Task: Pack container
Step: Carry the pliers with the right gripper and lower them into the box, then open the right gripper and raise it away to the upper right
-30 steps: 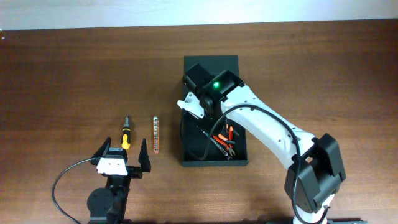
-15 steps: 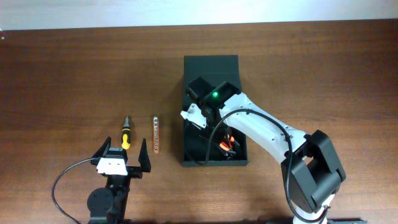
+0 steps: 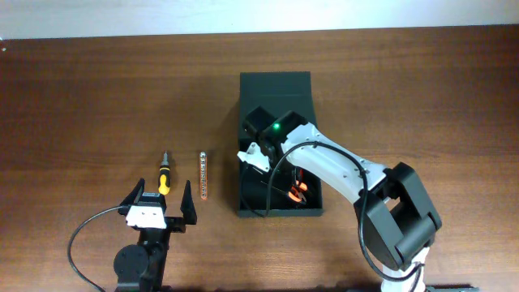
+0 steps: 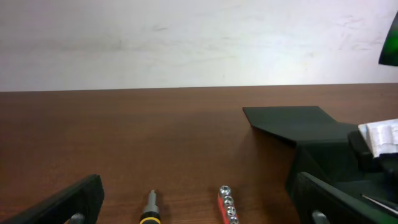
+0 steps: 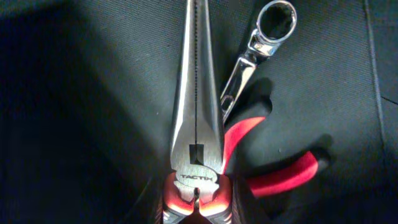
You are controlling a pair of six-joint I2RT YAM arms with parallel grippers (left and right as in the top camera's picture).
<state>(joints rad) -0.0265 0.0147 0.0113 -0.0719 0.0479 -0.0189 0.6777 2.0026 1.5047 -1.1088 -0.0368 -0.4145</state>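
One container (image 3: 276,212), matte black, sits right of centre on the surface (image 3: 97,97), its flap lid (image 3: 276,85) open and lying flat on the far side. Outside it, to the left: one yellow-handled screwdriver (image 3: 164,174) and one red bit strip (image 3: 203,176), side by side, apart. Inside, in the right wrist view: one long-nose pliers (image 5: 196,112), closed, lying over one ratchet wrench (image 5: 238,78). A further red grip (image 5: 283,176) shows under them; cannot tell which tool it belongs to. Left gripper (image 3: 160,209) is near and left, its fingers (image 4: 68,202) spread wide, holding and touching nothing. Right gripper (image 3: 253,156) is down over the container's left half. Its fingers are nearly closed.
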